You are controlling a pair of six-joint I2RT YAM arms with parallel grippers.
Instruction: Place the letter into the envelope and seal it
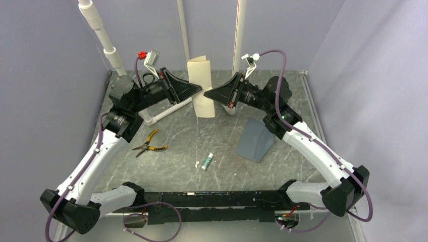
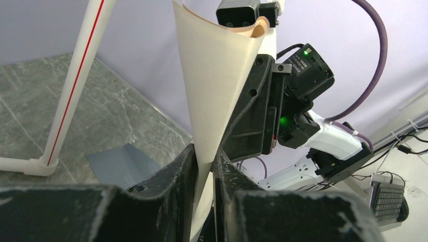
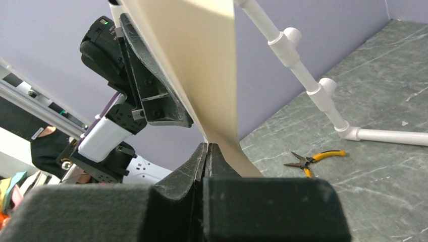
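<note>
Above the back of the surface [image 1: 222, 136], the letter [image 1: 202, 85] stands upright in the air, cream side showing, curling along its height. The right fingers [image 3: 194, 166] are pressed together on one side edge. The left fingers [image 2: 181, 171] flank the opposite edge, narrowly apart; whether they pinch it I cannot tell. Light, limp and easily creased, it probably wants edge grips under mild tension. The envelope [image 1: 257, 138] sits well apart, by the right arm.
</note>
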